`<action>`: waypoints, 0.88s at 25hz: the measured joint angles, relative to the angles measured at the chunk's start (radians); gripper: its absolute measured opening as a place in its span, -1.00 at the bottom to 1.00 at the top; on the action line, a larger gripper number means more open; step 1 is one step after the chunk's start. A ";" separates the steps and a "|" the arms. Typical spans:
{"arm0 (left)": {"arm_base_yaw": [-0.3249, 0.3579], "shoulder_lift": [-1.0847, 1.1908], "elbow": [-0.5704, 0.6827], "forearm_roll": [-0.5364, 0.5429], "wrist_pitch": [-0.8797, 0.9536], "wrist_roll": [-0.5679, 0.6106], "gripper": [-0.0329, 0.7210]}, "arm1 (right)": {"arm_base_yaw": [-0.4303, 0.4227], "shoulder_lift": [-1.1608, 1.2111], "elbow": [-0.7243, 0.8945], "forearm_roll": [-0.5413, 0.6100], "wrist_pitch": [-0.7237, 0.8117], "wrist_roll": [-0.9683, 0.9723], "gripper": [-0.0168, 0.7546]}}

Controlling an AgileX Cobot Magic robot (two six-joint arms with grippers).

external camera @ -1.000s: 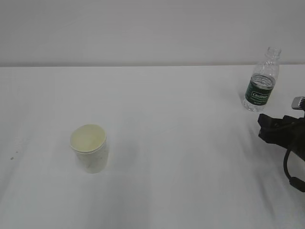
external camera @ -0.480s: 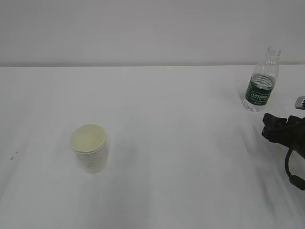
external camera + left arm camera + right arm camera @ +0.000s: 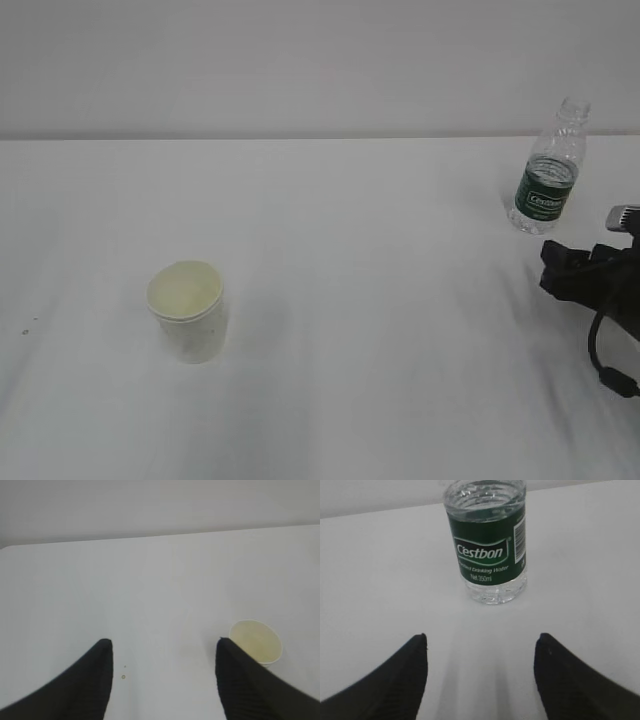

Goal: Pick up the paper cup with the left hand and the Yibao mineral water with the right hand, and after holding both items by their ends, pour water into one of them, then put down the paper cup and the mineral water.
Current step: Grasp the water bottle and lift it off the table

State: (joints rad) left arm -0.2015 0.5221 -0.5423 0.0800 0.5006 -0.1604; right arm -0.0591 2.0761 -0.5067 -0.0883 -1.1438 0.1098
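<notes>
Left hand (image 3: 161, 645): fingers parted, nothing held; the paper cup (image 3: 255, 641) is seen upright just ahead and right of the right fingertip, apart from it. Right hand (image 3: 481, 639): fingers parted, empty; the Yibao mineral water (image 3: 487, 545) is found upright, ahead, centred between them, untouched.

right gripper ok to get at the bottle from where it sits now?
Probably yes. In the wrist view the bottle stands upright straight ahead of the open right gripper, with only bare table between them. The cup is far off to the left, well out of the way.
</notes>
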 joint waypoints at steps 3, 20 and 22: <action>0.000 0.000 0.000 0.004 0.000 0.000 0.30 | 0.000 0.006 -0.014 -0.007 0.000 0.000 0.36; 0.000 0.000 0.000 0.010 0.000 0.000 0.30 | 0.000 0.092 -0.101 -0.009 -0.002 -0.002 0.36; 0.000 0.000 0.000 0.010 0.000 0.000 0.30 | 0.000 0.094 -0.110 -0.010 -0.002 -0.002 0.36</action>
State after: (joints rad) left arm -0.2015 0.5221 -0.5423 0.0898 0.5006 -0.1604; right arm -0.0591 2.1699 -0.6165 -0.0984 -1.1461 0.1081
